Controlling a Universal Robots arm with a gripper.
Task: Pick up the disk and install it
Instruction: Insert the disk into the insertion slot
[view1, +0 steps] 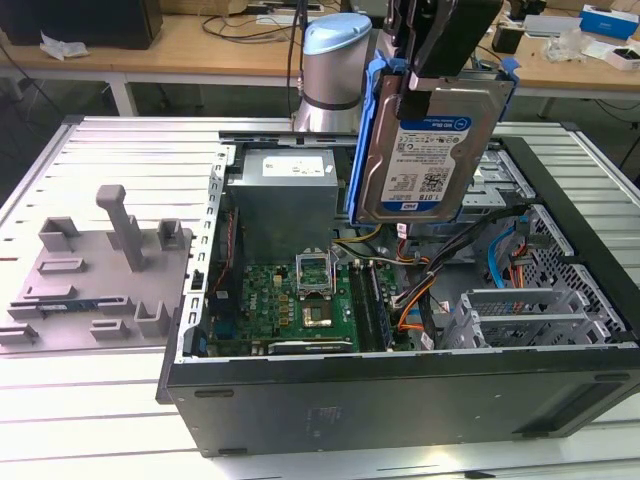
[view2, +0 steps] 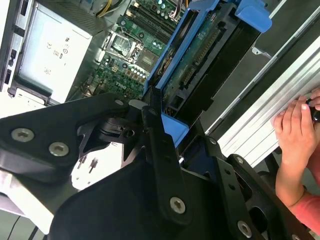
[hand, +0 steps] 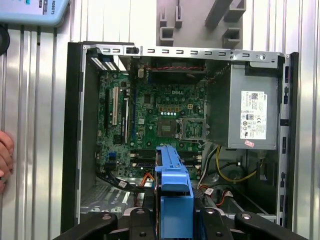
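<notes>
Pick-up looks done: the hand (view1: 420, 92) is closed on the upper end of the disk (view1: 425, 150), pinching it across its blue carrier frame. The drive hangs upright and touches nothing else, its label toward the exterior camera. Installing is not done; the disk sits in no bay. It hangs over the open computer case (view1: 400, 372), above the cables between the motherboard (view1: 300, 300) and the metal drive cage (view1: 520, 315) on the exterior view's right. The grey power supply (view1: 280, 195) stands just beside it on that view's left. On the slotted table (view1: 100, 420), left of the case, lies a grey fixture plate (view1: 100, 270). A person's fingers (view2: 292, 120) rest on the table's rail in the second wrist view.
</notes>
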